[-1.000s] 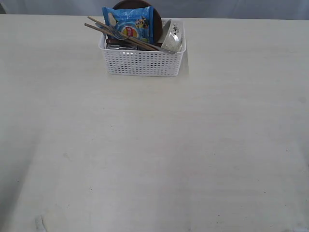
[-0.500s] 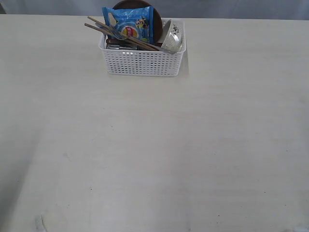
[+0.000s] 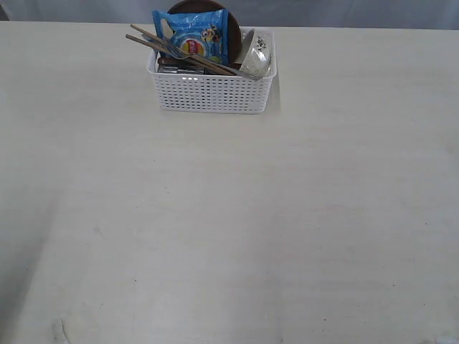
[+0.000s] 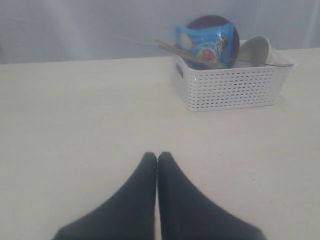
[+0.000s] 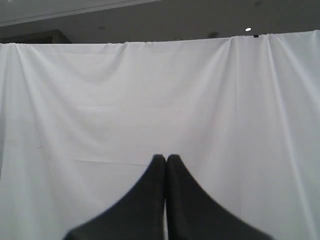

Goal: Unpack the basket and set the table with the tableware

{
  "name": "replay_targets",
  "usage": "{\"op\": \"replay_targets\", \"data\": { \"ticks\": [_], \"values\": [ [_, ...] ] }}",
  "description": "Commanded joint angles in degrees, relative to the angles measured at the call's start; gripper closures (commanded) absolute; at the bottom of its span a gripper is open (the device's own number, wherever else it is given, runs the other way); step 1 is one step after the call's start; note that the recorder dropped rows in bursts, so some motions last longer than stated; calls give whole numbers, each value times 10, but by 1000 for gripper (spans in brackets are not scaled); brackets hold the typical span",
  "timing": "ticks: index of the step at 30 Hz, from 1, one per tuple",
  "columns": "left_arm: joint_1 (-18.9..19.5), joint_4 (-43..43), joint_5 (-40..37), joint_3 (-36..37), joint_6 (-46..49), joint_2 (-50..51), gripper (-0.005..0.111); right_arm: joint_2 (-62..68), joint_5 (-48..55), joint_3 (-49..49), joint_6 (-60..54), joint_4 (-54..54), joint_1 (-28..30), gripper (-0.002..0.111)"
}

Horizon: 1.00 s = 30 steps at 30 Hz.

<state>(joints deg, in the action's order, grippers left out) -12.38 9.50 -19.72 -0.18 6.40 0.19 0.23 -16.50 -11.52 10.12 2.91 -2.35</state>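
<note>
Basket (image 3: 213,92) and contents sit far across the cream table (image 3: 229,229), toward 12 o'clock and a touch to the 11 side, upright and fully packed. Standing on edge at the back of it is a brown round plate (image 3: 234,25), and a blue chip bag (image 3: 192,34) leans upright against the plate's front. Wooden chopsticks (image 3: 152,40) lie slanted across the load, their ends jutting out past the rim toward 10 o'clock. At the 3 o'clock end a pale bowl (image 3: 257,54) is tipped on its side against the basket wall. Low under the chopsticks I make out something dark and something steely, possibly a spoon and cutlery, but from where I stand it is too small to tell. The left gripper (image 4: 157,156) is held well above bare tabletop with its two dark fingers pressed together and nothing between them, the basket well apart from it. The right gripper (image 5: 166,157) is likewise closed and empty-handed, facing a white curtain (image 5: 150,95).
</note>
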Motion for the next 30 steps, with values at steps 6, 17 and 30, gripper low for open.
{"op": "replay_targets", "data": {
  "ticks": [6, 17, 30],
  "values": [
    [-3, 0, 1, 2, 0, -2, 107, 189, 165, -218, -9, 34, -12, 109],
    [-3, 0, 1, 2, 0, -2, 107, 591, 503, -437, -54, 32, -197, 109],
    [-3, 0, 1, 2, 0, -2, 107, 885, 692, -548, -54, 1, -310, 109]
  ]
}}
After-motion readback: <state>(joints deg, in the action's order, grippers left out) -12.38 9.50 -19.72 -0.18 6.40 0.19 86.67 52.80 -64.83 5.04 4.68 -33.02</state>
